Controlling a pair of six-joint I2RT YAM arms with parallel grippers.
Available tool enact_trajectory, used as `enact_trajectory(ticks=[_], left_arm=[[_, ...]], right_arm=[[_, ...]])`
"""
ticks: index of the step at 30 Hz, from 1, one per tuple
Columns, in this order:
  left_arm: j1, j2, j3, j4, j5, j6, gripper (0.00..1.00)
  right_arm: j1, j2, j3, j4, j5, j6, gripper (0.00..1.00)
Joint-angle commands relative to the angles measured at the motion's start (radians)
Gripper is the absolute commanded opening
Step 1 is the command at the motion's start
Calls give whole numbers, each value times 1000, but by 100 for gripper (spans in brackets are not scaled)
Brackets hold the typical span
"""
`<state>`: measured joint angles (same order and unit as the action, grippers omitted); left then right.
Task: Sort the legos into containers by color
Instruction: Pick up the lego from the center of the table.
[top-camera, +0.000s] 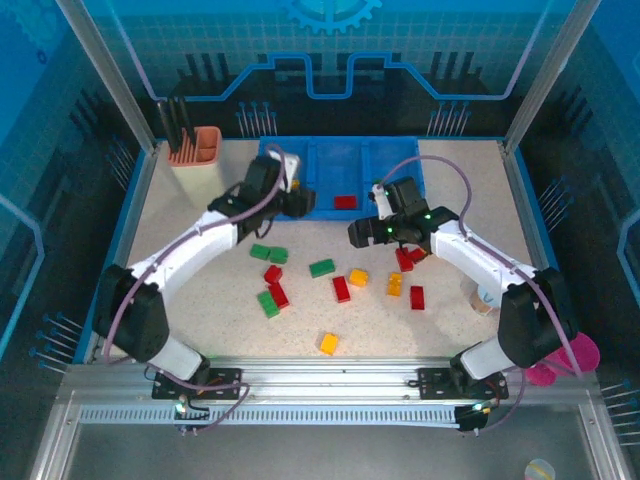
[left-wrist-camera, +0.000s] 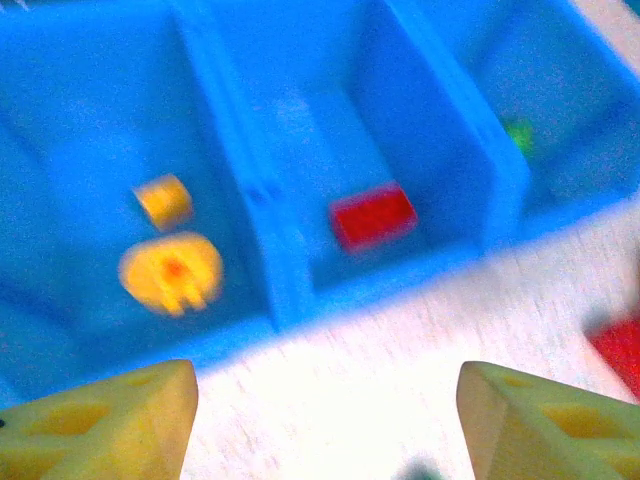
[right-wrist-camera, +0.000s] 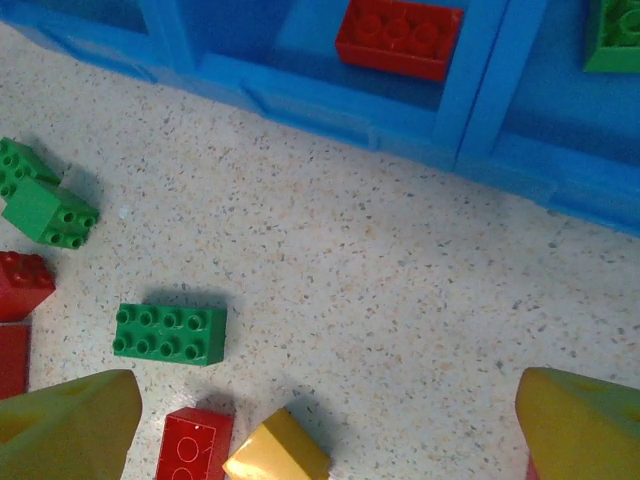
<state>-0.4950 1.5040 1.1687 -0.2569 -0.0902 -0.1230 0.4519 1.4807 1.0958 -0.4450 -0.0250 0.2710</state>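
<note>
A shallow blue plastic tray (top-camera: 335, 165) at the far edge of the speckled table (top-camera: 400, 335), red plastic brick (top-camera: 345, 201) in its middle compartment, small plastic bricks (top-camera: 341, 288) scattered before it, tall beige holder (top-camera: 195, 165) left of it

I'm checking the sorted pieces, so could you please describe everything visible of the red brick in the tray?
The red brick looks like glossy plastic, rectangular, with its underside and a row of three round tubes facing up. It lies flat and alone on the floor of the middle compartment, near the front wall; whether it touches that wall is unclear.
</note>
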Motion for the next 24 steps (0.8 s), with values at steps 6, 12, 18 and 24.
enact_trajectory(ticks=[6,12,18,24], left_arm=[[-244,-64,-172,-29,-64,-147,71],[-382,7,-211,78,-131,-244,72],[-446,148,-122,82,-144,-199,72],[-463,277,-26,82,-150,-170,73]], right_arm=[[-51,-58,93,-99,48,53,98],[-58,-65,116,-86,13,57,98],[-60,-111,98,-77,44,63,98],[-82,-161,83,-76,51,57,98]])
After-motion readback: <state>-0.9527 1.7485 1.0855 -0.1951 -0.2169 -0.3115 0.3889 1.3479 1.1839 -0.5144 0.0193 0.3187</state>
